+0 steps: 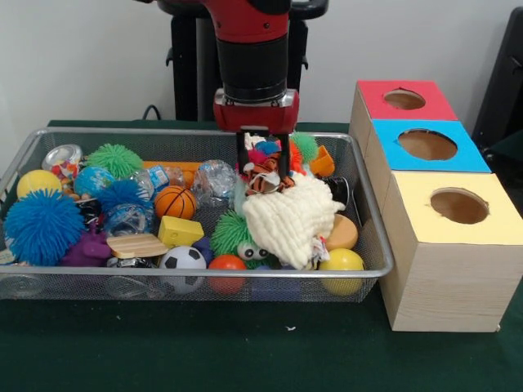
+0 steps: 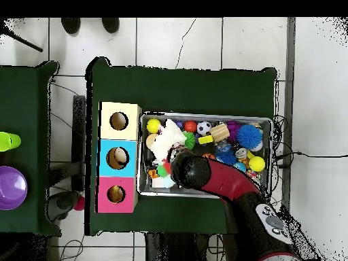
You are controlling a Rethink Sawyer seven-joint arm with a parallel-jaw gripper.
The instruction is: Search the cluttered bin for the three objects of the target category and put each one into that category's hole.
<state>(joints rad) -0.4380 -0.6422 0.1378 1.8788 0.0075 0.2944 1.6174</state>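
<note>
A wire mesh bin point(image 1: 372, 245) holds several toys. My gripper point(image 1: 263, 166) is down in the bin's back right, open, with one finger on each side of a tiger-striped plush toy point(image 1: 263, 181). Whether the pads touch the toy is unclear. A cream knitted plush point(image 1: 290, 216) lies just in front of it. To the right of the bin stand three boxes with a round hole on top: red point(image 1: 404, 99), blue point(image 1: 427, 144) and yellow point(image 1: 459, 206). In the overhead view the arm point(image 2: 194, 170) covers the gripper, and the boxes point(image 2: 119, 158) stand left of the bin point(image 2: 268, 122).
The bin's left half holds a blue spiky ball point(image 1: 41, 224), a green spiky ball point(image 1: 114, 159), a small basketball point(image 1: 175, 202), a soccer ball point(image 1: 182, 260), a yellow block point(image 1: 180, 231) and a wooden block point(image 1: 136, 245). A yellow ball point(image 1: 341, 263) lies at the front right.
</note>
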